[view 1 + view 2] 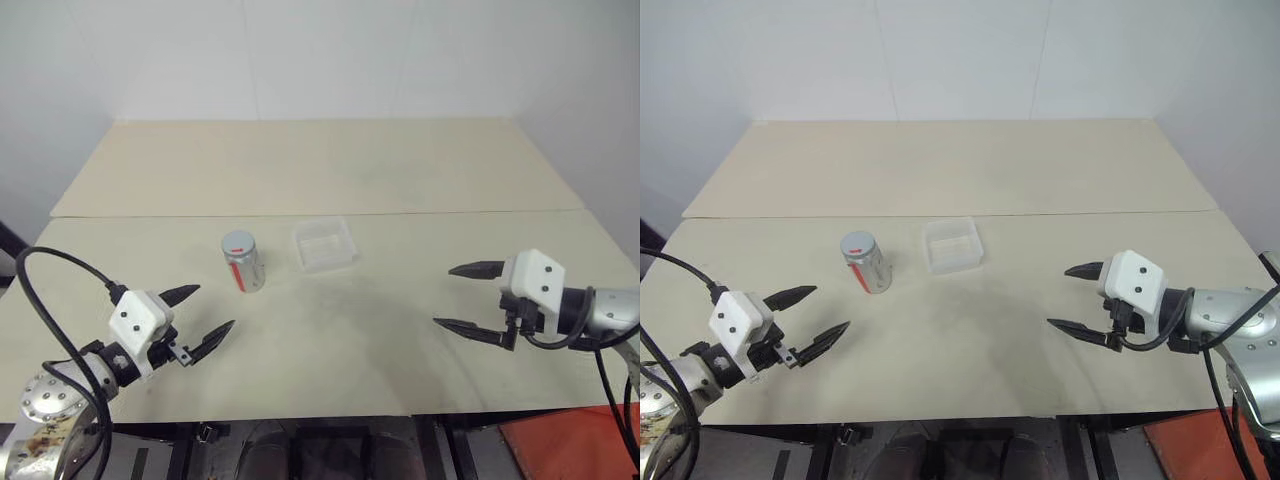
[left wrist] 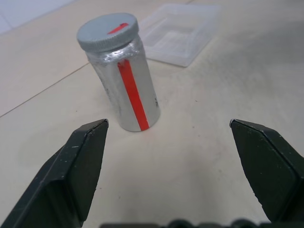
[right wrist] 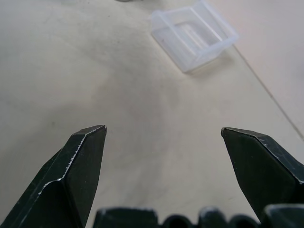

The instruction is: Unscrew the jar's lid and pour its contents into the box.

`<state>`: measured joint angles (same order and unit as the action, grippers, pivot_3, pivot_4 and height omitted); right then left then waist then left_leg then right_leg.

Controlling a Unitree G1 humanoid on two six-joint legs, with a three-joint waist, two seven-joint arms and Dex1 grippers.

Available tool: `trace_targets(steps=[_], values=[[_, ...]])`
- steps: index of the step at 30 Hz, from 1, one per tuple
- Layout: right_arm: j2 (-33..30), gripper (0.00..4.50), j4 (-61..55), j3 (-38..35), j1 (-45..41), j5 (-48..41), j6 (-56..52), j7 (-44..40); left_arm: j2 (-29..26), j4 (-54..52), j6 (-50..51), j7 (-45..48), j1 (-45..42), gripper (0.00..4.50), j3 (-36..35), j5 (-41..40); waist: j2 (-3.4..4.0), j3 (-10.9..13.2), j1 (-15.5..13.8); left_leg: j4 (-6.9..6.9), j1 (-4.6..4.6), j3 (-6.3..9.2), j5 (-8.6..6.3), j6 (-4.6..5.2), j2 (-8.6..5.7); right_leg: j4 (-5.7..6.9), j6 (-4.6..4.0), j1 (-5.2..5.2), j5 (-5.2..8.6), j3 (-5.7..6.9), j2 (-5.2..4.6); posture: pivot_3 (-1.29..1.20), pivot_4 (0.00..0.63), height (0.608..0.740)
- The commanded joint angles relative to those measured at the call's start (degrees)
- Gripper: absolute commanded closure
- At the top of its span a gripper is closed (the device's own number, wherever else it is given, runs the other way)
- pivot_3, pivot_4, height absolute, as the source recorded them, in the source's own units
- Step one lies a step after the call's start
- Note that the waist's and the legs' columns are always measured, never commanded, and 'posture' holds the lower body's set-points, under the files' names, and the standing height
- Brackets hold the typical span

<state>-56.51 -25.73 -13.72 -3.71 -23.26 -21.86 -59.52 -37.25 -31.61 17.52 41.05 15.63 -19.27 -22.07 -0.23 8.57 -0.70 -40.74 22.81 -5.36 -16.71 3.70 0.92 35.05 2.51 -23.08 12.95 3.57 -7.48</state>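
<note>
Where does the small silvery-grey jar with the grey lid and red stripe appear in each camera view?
Left eye view: the silvery-grey jar stands left of centre, on the table.
Right eye view: jar left of centre, beside the clear plastic box.
Left wrist view: jar upright ahead of the open left gripper.
Right wrist view: cannot tell.
Shared landmark: the box.

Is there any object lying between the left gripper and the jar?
No. In the left eye view, only bare table lies between the left gripper and the jar; the left wrist view agrees.
</note>
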Motion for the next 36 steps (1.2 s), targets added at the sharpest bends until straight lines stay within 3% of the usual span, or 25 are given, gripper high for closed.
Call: trace_targets(steps=[1, 12, 20, 29, 36], values=[[0.08, 0.00, -0.41, -0.35, -0.91, -0.29, 0.82, 0.10, -0.13, -1.81, -0.44, -0.45, 0.58, 0.05, -0.98, -0.07, 0.00, 0.00, 0.00, 0.00, 0.00, 0.00, 0.00, 0.00, 0.00, 0.00, 0.00, 0.00, 0.00, 0.00, 0.00, 0.00, 0.150, 0.740], [1.08, 0.00, -0.25, 0.41, -1.16, -0.57, 1.36, 0.59, 1.61, -0.11, -1.94, -2.28, -0.78, 0.05, 0.16, 0.68, 0.00, 0.00, -0.02, 0.00, 0.00, 0.00, 0.00, 0.00, 0.00, 0.00, 0.00, 0.00, 0.00, 0.00, 0.00, 0.00, 0.150, 0.740], [3.77, 0.00, 0.74, 2.97, -3.04, 0.18, 1.49, 1.41, 14.29, 4.28, -8.07, -12.78, -4.21, 0.05, 4.27, 5.70, -0.02, -0.01, 0.00, -0.01, -0.01, 0.00, -0.01, 0.02, -0.03, -0.01, 0.01, 0.05, -0.03, -0.01, -0.02, 0.00, 0.150, 0.740], [4.18, 0.00, 1.05, 5.20, -5.56, 0.49, 1.47, 1.00, 22.97, 11.57, -17.33, -22.81, -7.04, 0.05, 10.50, 15.97, -0.02, -0.01, -0.19, -0.01, -0.02, 0.03, -0.05, 0.09, -0.03, 0.00, -0.03, 0.05, -0.07, 0.02, -0.04, 0.00, 0.150, 0.740], [3.91, 0.00, 1.05, 5.67, -6.66, 0.81, 1.79, 1.12, 25.61, 17.01, -21.58, -24.68, -9.55, 0.05, 12.46, 17.30, -0.01, -0.01, -0.08, -0.01, 0.02, 0.02, -0.05, 0.09, -0.02, -0.02, -0.02, 0.02, -0.08, 0.05, -0.05, 0.00, 0.150, 0.740]])
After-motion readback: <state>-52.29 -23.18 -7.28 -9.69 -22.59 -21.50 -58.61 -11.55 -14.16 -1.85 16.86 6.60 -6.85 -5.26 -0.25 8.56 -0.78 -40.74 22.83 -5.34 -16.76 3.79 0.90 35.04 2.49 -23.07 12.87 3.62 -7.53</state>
